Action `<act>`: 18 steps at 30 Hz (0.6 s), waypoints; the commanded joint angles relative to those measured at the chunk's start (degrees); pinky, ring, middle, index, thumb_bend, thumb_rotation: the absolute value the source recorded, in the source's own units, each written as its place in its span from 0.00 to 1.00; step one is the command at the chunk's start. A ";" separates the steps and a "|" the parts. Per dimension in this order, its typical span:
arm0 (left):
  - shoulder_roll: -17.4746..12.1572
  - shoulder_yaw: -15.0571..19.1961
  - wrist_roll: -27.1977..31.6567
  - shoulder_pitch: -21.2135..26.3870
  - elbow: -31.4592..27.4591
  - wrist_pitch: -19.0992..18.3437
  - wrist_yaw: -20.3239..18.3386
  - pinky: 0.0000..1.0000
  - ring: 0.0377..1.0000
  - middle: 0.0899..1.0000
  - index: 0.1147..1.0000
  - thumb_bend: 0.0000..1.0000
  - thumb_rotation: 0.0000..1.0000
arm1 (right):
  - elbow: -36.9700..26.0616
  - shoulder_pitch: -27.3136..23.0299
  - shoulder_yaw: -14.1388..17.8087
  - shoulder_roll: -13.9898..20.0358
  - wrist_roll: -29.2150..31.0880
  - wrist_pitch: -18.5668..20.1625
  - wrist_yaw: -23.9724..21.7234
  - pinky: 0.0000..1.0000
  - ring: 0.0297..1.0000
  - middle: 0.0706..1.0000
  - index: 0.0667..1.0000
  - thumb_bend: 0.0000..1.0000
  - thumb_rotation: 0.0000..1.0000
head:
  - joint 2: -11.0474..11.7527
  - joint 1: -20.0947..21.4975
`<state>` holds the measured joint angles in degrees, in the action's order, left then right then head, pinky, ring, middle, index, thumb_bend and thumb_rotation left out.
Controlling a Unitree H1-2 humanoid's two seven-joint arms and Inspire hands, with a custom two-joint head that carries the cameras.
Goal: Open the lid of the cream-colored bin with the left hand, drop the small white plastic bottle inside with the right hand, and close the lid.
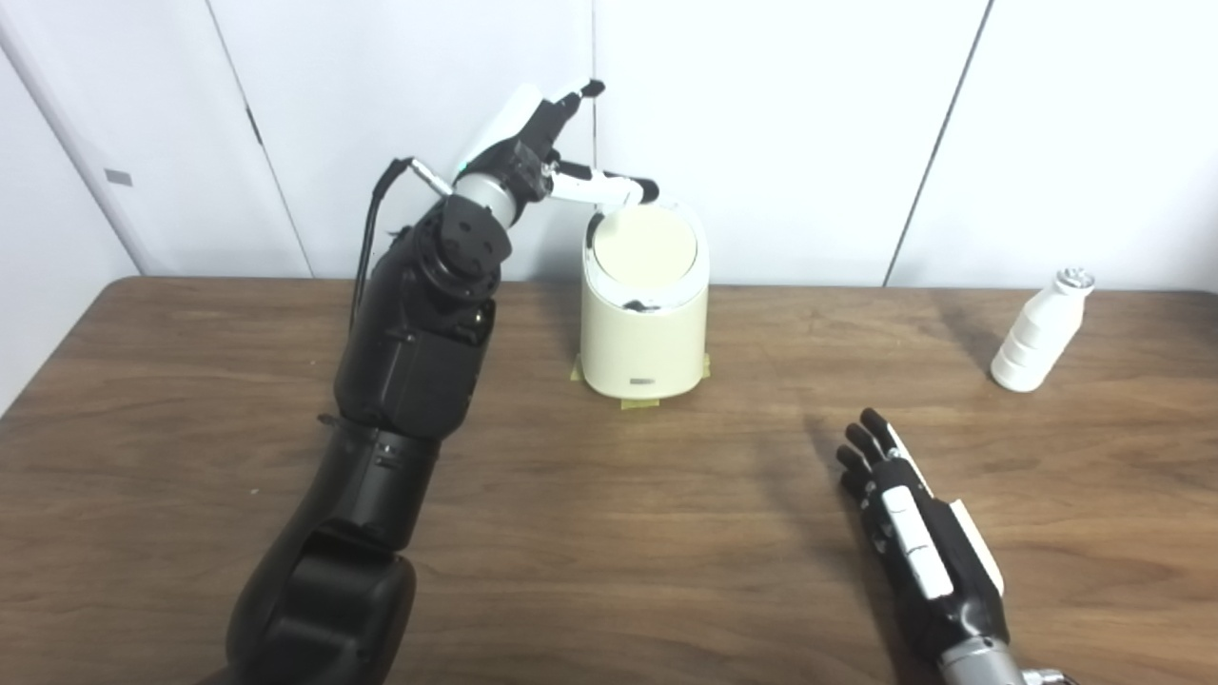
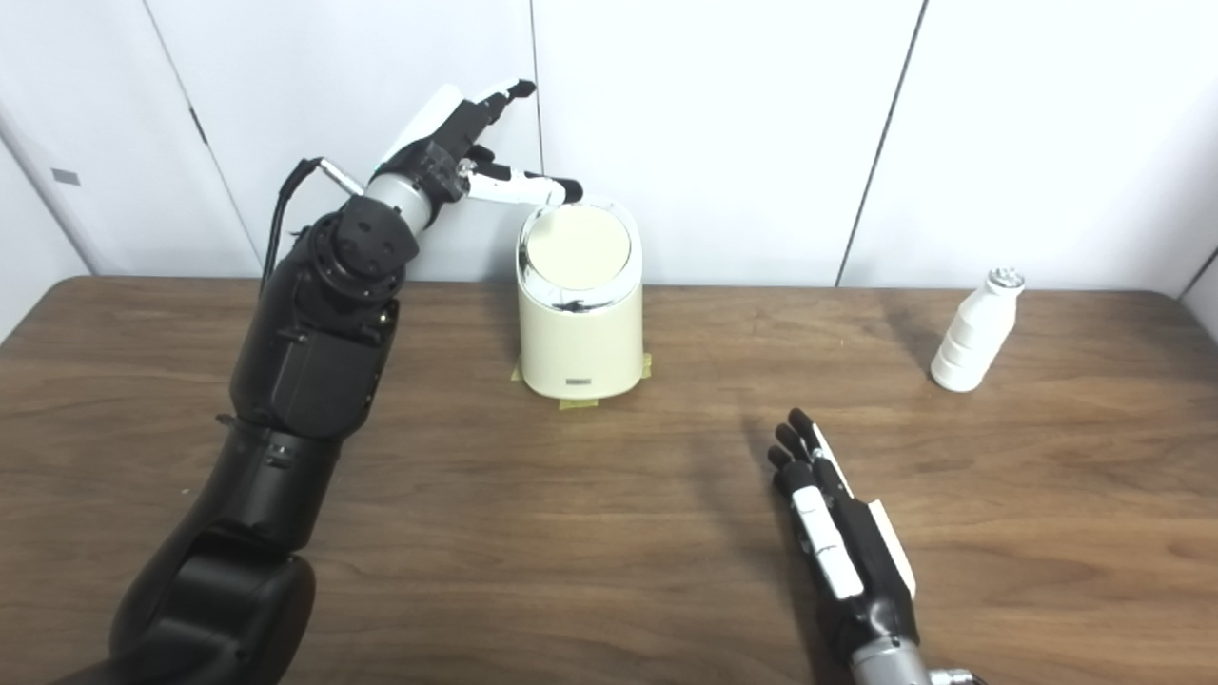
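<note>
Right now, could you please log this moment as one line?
left robot hand: open, at bin lid | lid: closed | right robot hand: open, idle | bottle: upright on table

Two side-by-side head cameras look down and forward, sharing the table

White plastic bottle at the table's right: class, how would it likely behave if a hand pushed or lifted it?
The white plastic bottle stands upright, tall and narrow, so a high push would probably tip it. Its ribbed body may aid the fingers' grip. It is small and plastic, so probably light.
</note>
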<state>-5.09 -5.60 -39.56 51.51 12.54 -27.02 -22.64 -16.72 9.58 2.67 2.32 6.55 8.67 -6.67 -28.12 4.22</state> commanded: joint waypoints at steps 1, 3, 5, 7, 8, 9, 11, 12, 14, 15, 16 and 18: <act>-0.57 -0.60 -1.07 4.47 0.62 0.11 1.22 0.85 0.99 1.00 1.00 0.81 0.23 | -1.99 6.64 -0.77 -1.22 0.21 -1.62 0.59 0.97 0.94 0.96 0.96 0.54 0.78 | -0.08 0.17; -0.74 -1.33 -1.47 4.71 1.56 0.11 1.50 0.85 0.99 1.00 1.00 0.81 0.21 | -2.36 6.74 -0.87 -1.43 0.35 -1.01 0.73 0.98 0.95 0.96 0.96 0.55 0.76 | -0.14 0.41; -0.93 -2.20 -1.66 4.78 2.31 0.13 2.12 0.85 0.99 1.00 1.00 0.83 0.20 | -2.57 6.85 -1.10 -1.42 0.09 -0.86 0.92 0.98 0.95 0.96 0.96 0.53 0.76 | -0.24 0.48; -1.31 -3.64 -1.79 4.65 3.03 0.29 3.12 0.83 0.97 1.00 0.98 0.84 0.18 | -2.68 6.93 -1.38 -1.40 -0.26 -1.04 1.17 0.98 0.95 0.96 0.96 0.51 0.77 | -0.37 0.56; -1.51 -4.37 -1.67 4.50 3.40 0.54 3.68 0.82 0.96 0.99 0.97 0.85 0.17 | -2.79 6.96 -1.49 -1.45 -0.31 -1.09 1.27 0.97 0.95 0.95 0.96 0.52 0.77 | -0.44 0.67; -1.67 -5.04 -1.47 4.35 3.83 0.72 4.19 0.81 0.96 0.98 0.96 0.86 0.16 | -2.89 6.98 -1.56 -1.46 -0.26 -1.16 1.32 0.97 0.95 0.95 0.96 0.53 0.77 | -0.46 0.70; -1.91 -6.10 -1.08 3.98 4.41 0.80 4.95 0.80 0.95 0.98 0.95 0.86 0.15 | -3.06 7.05 -1.73 -1.46 -0.23 -1.21 1.47 0.98 0.95 0.96 0.97 0.53 0.78 | -0.54 0.81; -1.90 -6.46 -0.89 3.76 4.66 0.76 5.36 0.80 0.96 0.98 0.95 0.86 0.15 | -3.10 7.07 -1.79 -1.41 -0.32 -1.24 1.57 0.98 0.95 0.96 0.97 0.53 0.78 | -0.54 0.81; -1.78 -6.89 -0.17 3.22 5.34 1.23 6.47 0.80 0.96 0.98 0.94 0.86 0.14 | -3.20 7.09 -1.94 -1.32 -0.42 -1.23 1.74 0.97 0.94 0.96 0.97 0.54 0.79 | -0.42 1.16; -1.79 -7.08 0.17 3.08 5.58 1.39 6.94 0.79 0.95 0.98 0.94 0.87 0.14 | -3.25 7.09 -2.01 -1.29 -0.40 -1.19 1.84 0.97 0.94 0.96 0.97 0.54 0.79 | -0.42 1.16; -1.71 -7.50 0.18 2.73 5.78 1.28 7.27 0.78 0.95 0.98 0.93 0.87 0.14 | -3.33 7.17 -2.12 -1.21 -0.61 -1.09 1.96 0.97 0.94 0.96 0.97 0.55 0.79 | -0.47 1.30; -1.68 -8.23 0.25 2.32 6.13 1.10 7.72 0.73 0.92 0.98 0.93 0.87 0.16 | -3.41 7.27 -2.26 -1.10 -0.96 -1.03 2.09 0.97 0.95 0.96 0.97 0.54 0.78 | -0.47 1.30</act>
<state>-6.38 -13.59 -39.21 51.02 19.31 -26.61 -17.16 -17.42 9.64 1.26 2.15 5.54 8.85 -4.82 -28.56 5.45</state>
